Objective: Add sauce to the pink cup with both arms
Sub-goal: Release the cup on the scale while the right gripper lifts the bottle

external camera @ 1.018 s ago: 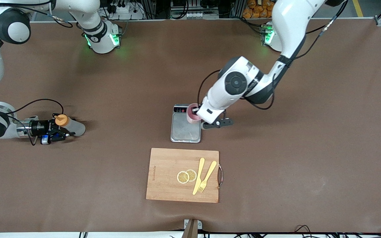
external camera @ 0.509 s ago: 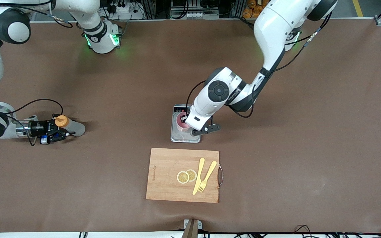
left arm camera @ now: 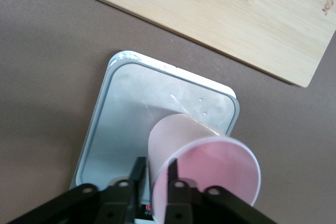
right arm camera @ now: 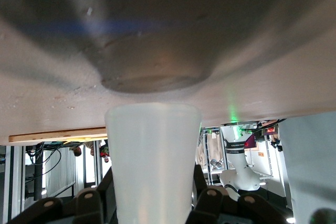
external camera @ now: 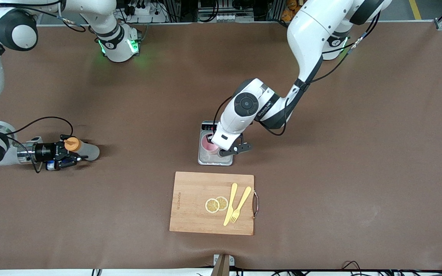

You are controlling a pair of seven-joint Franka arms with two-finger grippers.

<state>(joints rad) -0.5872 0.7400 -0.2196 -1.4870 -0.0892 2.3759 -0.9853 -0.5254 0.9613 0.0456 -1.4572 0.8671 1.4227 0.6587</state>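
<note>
Sauce bottle, soft and squeezable, was upright at the right arm's end, right gripper pinching its body; left gripper was letting go of the light pink cup on the scale.

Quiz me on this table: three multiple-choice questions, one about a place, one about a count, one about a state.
1. The pink cup is on:
A. the scale
B. the board
C. bare table

2. Lemon slices on the board:
A. one
B. two
C. four

3. The sauce bottle is:
A. lying loose
B. in the cup
C. gripped by the right claw

A: the left claw is letting go of the cup on the scale.
B: two slices lie beside the knife and fork.
C: the right claw is shut on the bottle, orange cap on.
</note>
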